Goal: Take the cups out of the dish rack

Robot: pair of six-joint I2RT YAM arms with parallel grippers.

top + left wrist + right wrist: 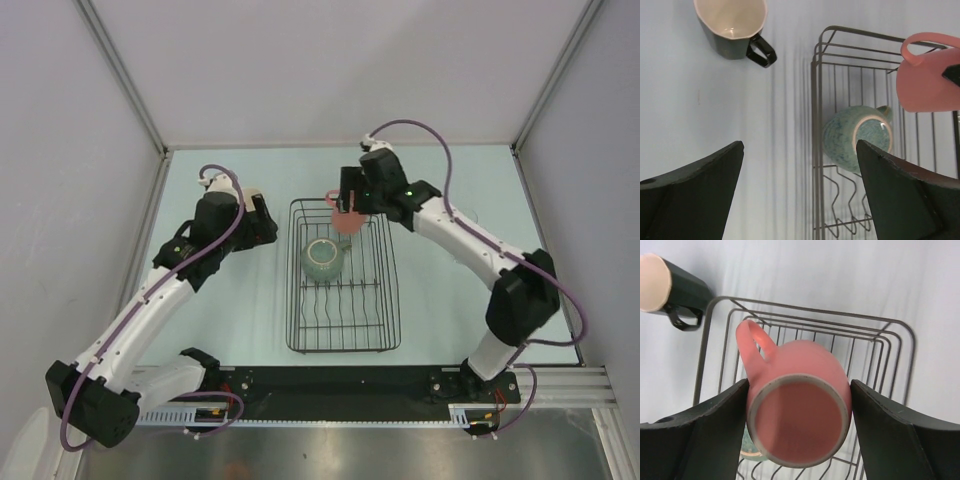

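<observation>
Pale table with dish rack, black cup seemingly upright beside it

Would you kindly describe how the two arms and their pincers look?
The left arm and right arm have white links, black joints and a purple cable looped along each. The left pincer and right pincer have broad, matte black, wedge-shaped fingers. A green light glows on the right arm.

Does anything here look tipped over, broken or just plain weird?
Nothing looks broken or spilled. The green cup rests tilted in the dish rack, and the right gripper grips the pink mug with its base toward the wrist camera.
</observation>
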